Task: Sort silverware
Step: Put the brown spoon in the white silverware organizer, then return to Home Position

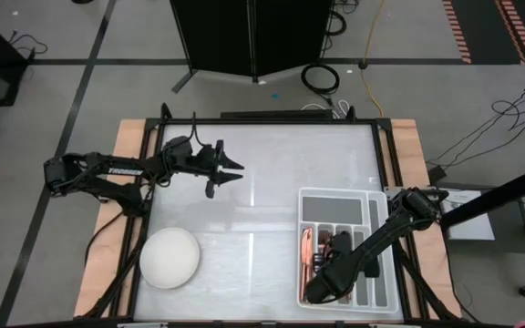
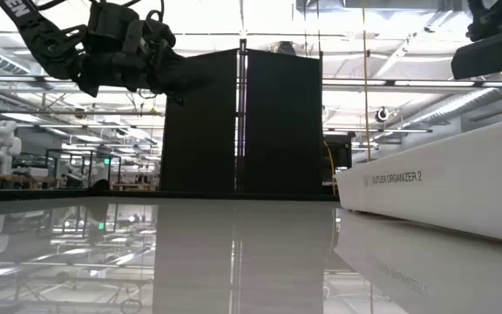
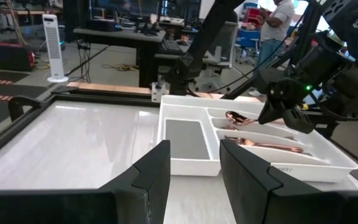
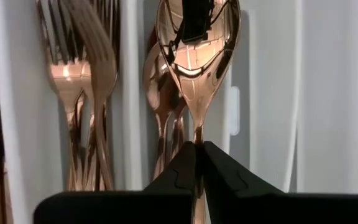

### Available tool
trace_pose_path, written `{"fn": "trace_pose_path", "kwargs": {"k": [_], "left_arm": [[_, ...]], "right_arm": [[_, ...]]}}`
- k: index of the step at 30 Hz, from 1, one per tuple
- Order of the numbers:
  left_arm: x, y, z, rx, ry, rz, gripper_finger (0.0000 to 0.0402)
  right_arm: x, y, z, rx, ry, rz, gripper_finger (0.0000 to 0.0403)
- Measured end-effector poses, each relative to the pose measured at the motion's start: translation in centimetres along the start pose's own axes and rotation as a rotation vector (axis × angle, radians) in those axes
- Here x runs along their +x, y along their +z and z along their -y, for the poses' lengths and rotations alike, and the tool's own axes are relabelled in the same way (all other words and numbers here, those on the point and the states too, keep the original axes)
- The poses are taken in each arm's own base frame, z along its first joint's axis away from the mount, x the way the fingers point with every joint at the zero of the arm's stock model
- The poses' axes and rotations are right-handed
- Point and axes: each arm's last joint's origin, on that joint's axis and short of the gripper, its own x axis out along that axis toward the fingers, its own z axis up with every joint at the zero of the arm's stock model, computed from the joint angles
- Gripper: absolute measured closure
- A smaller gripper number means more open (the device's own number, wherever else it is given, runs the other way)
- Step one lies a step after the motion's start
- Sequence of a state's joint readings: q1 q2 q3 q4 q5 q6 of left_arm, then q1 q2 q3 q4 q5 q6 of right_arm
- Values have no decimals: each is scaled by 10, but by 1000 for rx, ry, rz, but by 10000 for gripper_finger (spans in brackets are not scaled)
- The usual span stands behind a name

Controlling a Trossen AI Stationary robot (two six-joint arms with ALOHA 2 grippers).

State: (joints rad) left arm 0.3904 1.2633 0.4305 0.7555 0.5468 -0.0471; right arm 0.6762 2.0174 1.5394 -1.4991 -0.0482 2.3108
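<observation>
The grey-floored white divided tray [image 1: 381, 214] lies at the table's right. Copper forks [image 4: 86, 68] fill one long compartment, and spoons [image 4: 161, 93] lie in the one beside it. My right gripper [image 4: 197, 149] hangs over the tray's near end [image 1: 320, 287], shut on a copper spoon [image 4: 197, 43] above the spoon compartment. My left gripper [image 1: 234, 171] waits open and empty, raised over the table's far left; in its own view its fingers [image 3: 154, 171] point level toward the tray [image 3: 185, 140]. My right gripper pinches the spoon's handle [image 4: 197, 134] just behind the bowl, between its two fingertips. The fingers come steeply from above and lie along the handle. The spoon's bowl [image 3: 235, 117] points toward the tray's far end. Whether it touches the spoons beneath, I cannot tell.
A white round bowl [image 1: 169, 258] stands at the near left. The tray's tall side wall [image 2: 443, 183] rises at the right of the low view. Bare glossy table lies between the bowl and the tray. A person [image 3: 277, 22] stands in the room beyond.
</observation>
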Motion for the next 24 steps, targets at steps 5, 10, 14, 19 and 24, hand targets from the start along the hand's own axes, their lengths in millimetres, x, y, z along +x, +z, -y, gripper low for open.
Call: {"fn": "trace_pose_path", "kwargs": {"k": [5,10,14,19,24], "left_arm": [[0,0,0,0,0,0,263],[0,0,0,-1,0,-4,263],[0,-1,0,-2,0,-5,263],[0,-1,0,-3,0,-8,263],[0,-1,0,-3,8,-8,263]], "right_arm": [[0,-4,-1,-23,29,-25,395],[0,-5,-2,-4,31,-33,370],[0,-3,0,-2,17,-20,337],[0,-2,1,-50,-3,-10,302],[-1,0,3,-119,-19,0,286]]}}
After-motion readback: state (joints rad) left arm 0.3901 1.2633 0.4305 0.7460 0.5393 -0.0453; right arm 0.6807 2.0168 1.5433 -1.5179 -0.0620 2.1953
